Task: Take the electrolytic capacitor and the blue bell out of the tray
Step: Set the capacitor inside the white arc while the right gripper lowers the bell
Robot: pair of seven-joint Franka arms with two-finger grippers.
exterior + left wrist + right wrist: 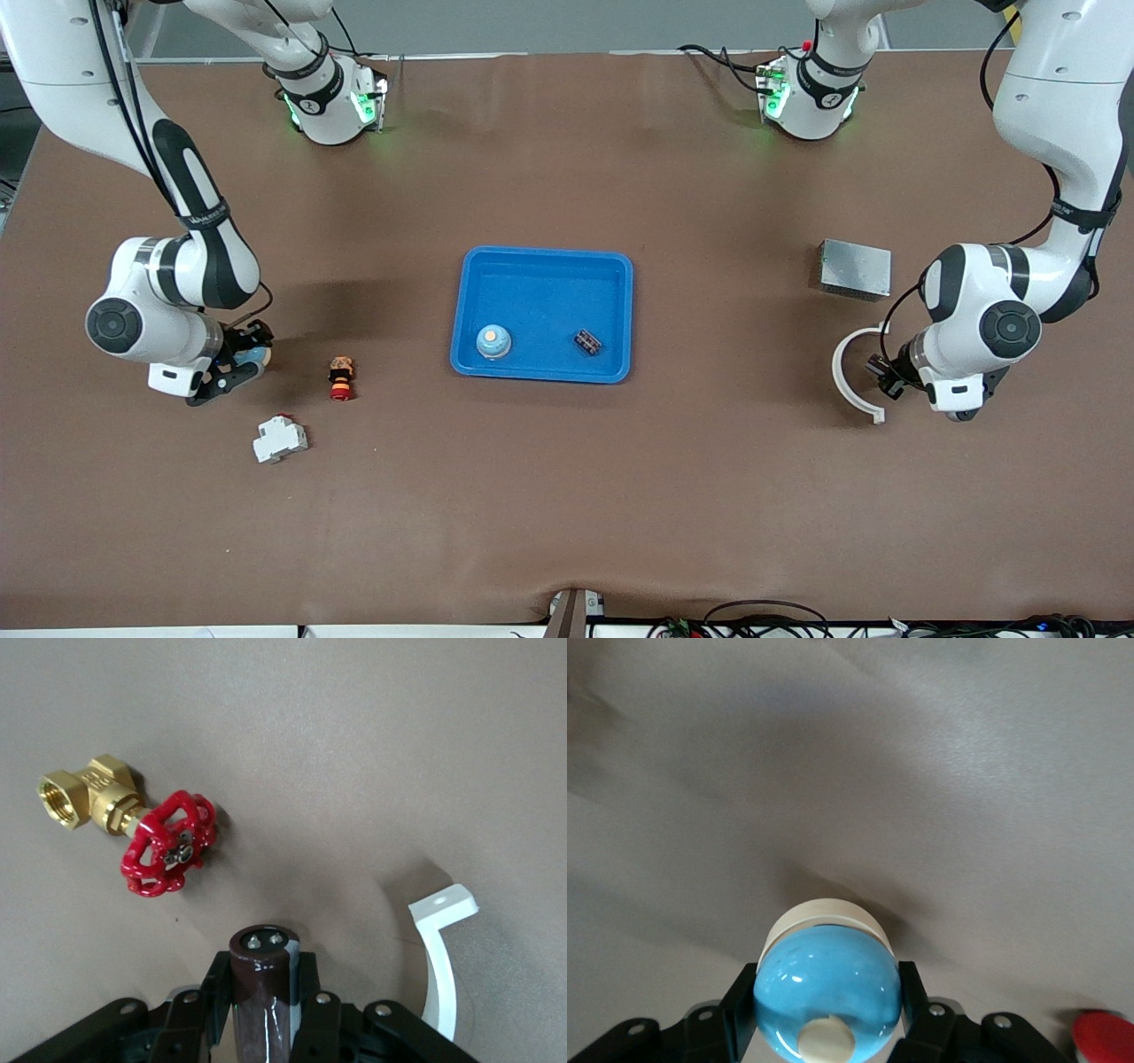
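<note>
while left gripper (266, 1014) clamps capacitor (261, 992) — right gripper (828, 1014) clamps bell (827, 983).

The whole brown table (567, 496) is seen from a high front camera facing the robots' bases, looking steeply down. The left wrist view is taken close above the tabletop, past a dark cylindrical capacitor (261, 992); a curved white plastic bracket (440, 961) is shared with the front view (852, 377). The right wrist view is taken closer still, over a glossy blue bell (828, 992), also glimpsed from the front (258, 356).
</note>
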